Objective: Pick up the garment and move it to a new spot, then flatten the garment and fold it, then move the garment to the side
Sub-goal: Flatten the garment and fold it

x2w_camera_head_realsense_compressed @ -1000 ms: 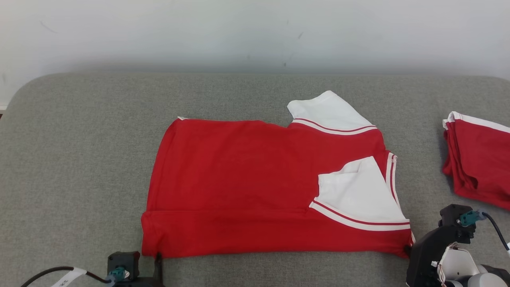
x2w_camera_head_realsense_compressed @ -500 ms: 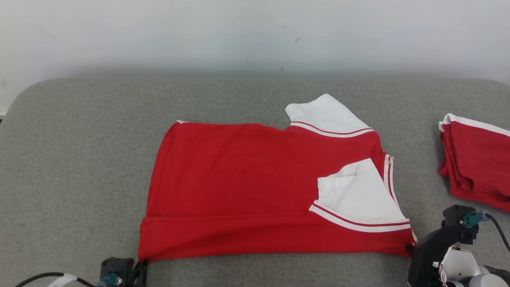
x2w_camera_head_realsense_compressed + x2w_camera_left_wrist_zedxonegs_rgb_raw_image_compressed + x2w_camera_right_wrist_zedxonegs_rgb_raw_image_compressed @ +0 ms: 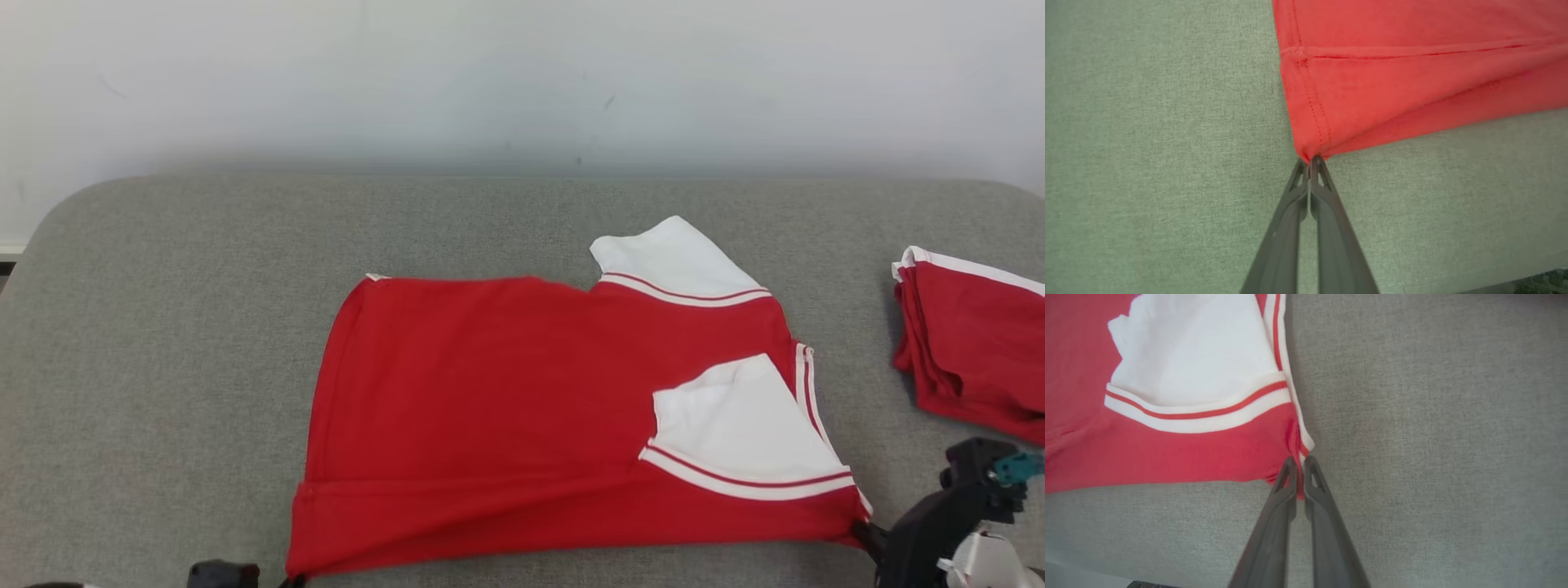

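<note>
Left gripper (image 3: 1309, 161) up close: two long dark grey fingers (image 3: 1282, 237), slim and tapering, each with a small triangular cut-out just behind the tip. Right gripper (image 3: 1297, 461) is the very same build. From the head camera its base is a chunky black housing (image 3: 931, 523), with a teal connector (image 3: 1016, 467) plugged in and a pale shell (image 3: 984, 559) beneath.

The red garment (image 3: 506, 392), white-sleeved with red-and-white striped trim, lies spread on the grey worktop (image 3: 163, 327), right of centre, near its front edge. One sleeve (image 3: 735, 425) is folded onto the body; the near hem is creased.
</note>
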Robot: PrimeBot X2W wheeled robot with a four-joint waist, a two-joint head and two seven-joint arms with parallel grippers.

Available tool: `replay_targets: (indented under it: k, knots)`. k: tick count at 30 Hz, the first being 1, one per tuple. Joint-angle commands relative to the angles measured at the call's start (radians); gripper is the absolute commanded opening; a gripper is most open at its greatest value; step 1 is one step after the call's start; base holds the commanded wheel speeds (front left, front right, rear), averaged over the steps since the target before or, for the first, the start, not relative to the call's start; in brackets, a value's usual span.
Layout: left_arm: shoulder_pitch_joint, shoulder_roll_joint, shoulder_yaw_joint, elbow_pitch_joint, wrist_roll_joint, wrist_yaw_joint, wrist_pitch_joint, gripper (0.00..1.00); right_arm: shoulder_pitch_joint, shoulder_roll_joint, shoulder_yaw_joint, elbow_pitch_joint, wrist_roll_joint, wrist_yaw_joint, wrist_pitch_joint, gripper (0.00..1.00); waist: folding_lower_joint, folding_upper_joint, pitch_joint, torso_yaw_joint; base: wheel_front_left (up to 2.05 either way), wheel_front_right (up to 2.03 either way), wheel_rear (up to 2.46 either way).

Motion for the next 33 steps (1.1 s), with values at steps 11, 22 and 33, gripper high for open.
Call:
replay_targets:
  k: [11,22,33]
  knots:
    - [0.140,0.101,0.015,-0.134,-0.074,0.022,0.060,0.00,0.158,-0.031,-0.032,-0.189,0.093,-0.002,0.147,0.00,0.0000,0.0000,-0.008,-0.020,0.00,0.00,0.00]
    - [0.198,0.127,-0.010,-0.148,-0.073,0.048,0.091,1.00,0.198,0.002,-0.018,-0.191,0.048,-0.002,0.124,0.93,0.0000,0.0000,0.008,-0.036,0.00,0.00,0.00]
    - [0.204,0.135,0.064,-0.084,-0.118,0.070,0.026,1.00,0.156,-0.006,-0.042,-0.221,0.047,-0.002,0.083,1.00,0.0000,0.0000,0.003,-0.035,0.00,0.00,0.00]
